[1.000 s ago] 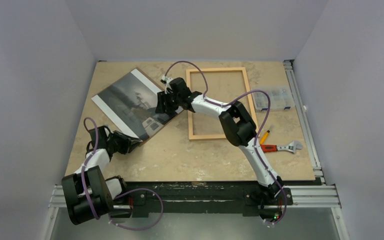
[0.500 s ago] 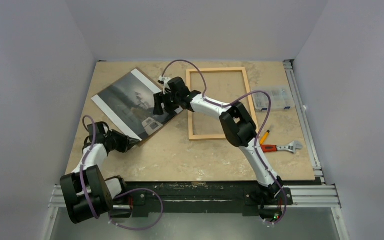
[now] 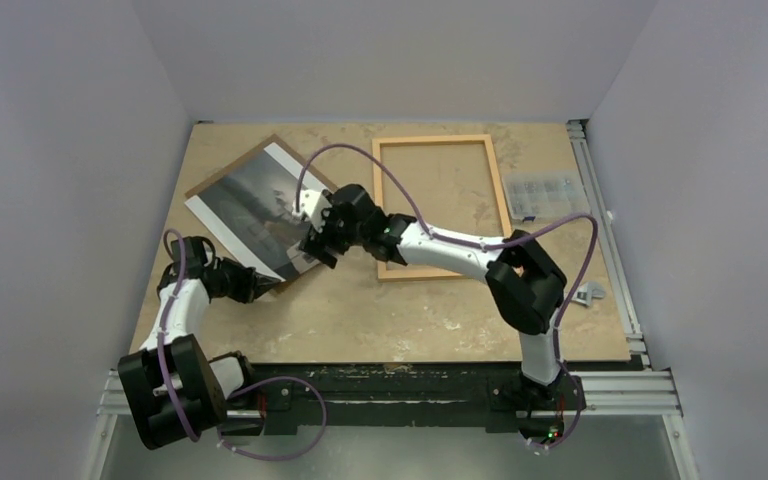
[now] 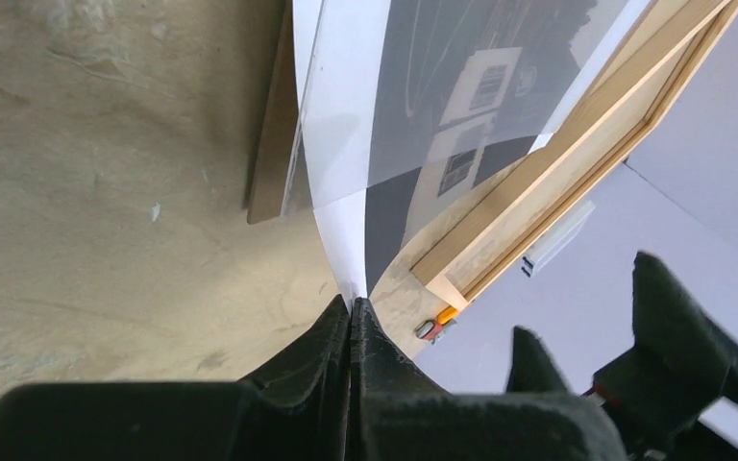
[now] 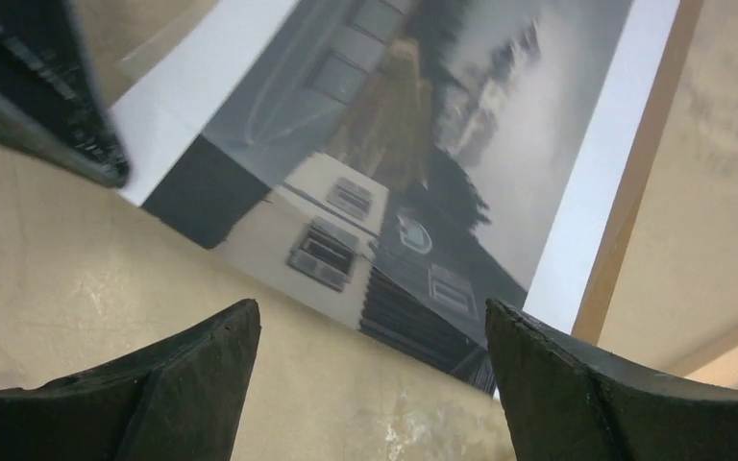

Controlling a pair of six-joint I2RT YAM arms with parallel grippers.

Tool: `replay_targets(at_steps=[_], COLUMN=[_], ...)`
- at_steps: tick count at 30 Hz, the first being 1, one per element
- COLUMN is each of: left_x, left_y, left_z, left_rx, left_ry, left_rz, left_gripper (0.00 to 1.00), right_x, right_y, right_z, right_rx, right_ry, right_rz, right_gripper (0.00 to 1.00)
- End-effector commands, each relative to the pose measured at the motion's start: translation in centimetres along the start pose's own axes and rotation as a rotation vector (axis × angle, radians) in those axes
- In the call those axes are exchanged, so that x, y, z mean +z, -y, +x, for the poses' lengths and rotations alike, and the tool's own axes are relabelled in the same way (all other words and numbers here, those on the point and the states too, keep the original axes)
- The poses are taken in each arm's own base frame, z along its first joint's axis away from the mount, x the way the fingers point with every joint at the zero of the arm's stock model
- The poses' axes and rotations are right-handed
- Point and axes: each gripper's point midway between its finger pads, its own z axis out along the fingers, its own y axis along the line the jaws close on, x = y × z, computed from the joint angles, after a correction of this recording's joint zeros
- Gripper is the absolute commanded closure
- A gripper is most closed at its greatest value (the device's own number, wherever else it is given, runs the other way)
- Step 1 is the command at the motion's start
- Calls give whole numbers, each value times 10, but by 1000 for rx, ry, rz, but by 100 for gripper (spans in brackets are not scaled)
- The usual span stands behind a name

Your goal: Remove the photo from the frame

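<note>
Photo [image 3: 255,200]: lies outside the frame [image 3: 430,140], on the far-left part of the worktop [image 3: 360,320], turned at an angle. It rests print side up on a brown backing board [image 4: 269,134], whose edges show past its far sides. A white band runs along each of two opposite edges. The nearer band overhangs the board, and its corner curves away from the board towards the left arm.

Frame: flat on the worktop, just right of the photo, with its long rails running away from the arms. Bare worktop shows through its opening. Whether it touches the backing board cannot be told, as the right arm covers the gap.

Left gripper [image 4: 350,322]: low at the photo's near corner. The left wrist view shows the fingers pressed together with the white corner of the sheet pinched between them.

Right gripper [image 5: 370,312]: reaches across the frame's near left corner and sits over the dark edge of the photo between its two white bands. The fingers are spread wide with nothing between them. That edge and bare worktop are seen in the gap. The fingertips do not touch the sheet.

Other items: a clear compartment box [image 3: 545,195] lies right of the frame, near the worktop's right edge. A wrench [image 3: 588,293] is partly hidden behind the right arm's elbow
</note>
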Motion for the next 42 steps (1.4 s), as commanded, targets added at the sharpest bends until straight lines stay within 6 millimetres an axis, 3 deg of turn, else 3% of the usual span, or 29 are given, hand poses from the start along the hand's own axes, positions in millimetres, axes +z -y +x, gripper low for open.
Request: replay_targets(at_steps=[1,6,15,22,25,29,38,42], left_x=[-14,-21,-40,-56,-61,-66,-77,-81], left_y=[17,23,37,44,48,51,62,66], left_z=[7,12,25,36,40,44,50,50], left_rx=[3,5,15,44,50,55,75,84], left_ry=[-23,-36,-44,-32,-28,-25,-20,-11], left_rz=[40,58,109,152,178,197,249,260], left_gripper=[100,100,100,100,100,100,100,100], right_x=[1,4,-5,-1,-1,-1,-3,-8], right_y=[-20,-30,-69,-73,-76,-90,-106,-102], right_z=[-18,-19,-18,-18,-20,-12,-15,-19], right_rx=[-422,-427,-512,-617,-675,-794,-744,-734], right_ry=[99,117,247,243,242,215,244,236], right_rz=[91,105,6,39,52,-11,-84,-61], right_gripper=[16,19,24,30,36,58,56,66])
